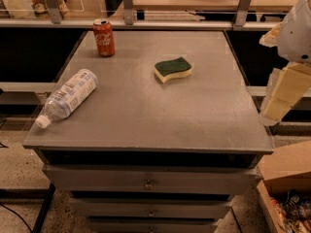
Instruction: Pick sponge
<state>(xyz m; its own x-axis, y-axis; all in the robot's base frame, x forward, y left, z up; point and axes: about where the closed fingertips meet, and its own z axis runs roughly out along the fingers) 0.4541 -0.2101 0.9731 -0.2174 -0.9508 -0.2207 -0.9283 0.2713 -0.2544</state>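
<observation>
The sponge (172,69) lies flat on the grey table top (155,115), right of centre toward the back. It has a dark green top over pale yellow foam and a wavy outline. My gripper (279,101) hangs at the right edge of the view, cream-coloured below a white arm part. It is beside the table's right edge, well to the right of the sponge and nearer the front. Nothing is seen held in it.
A red soda can (103,38) stands at the back left of the table. A clear plastic bottle (68,97) lies on its side at the left edge. Drawers (148,182) sit under the top. A cardboard box (286,188) is on the floor at the right.
</observation>
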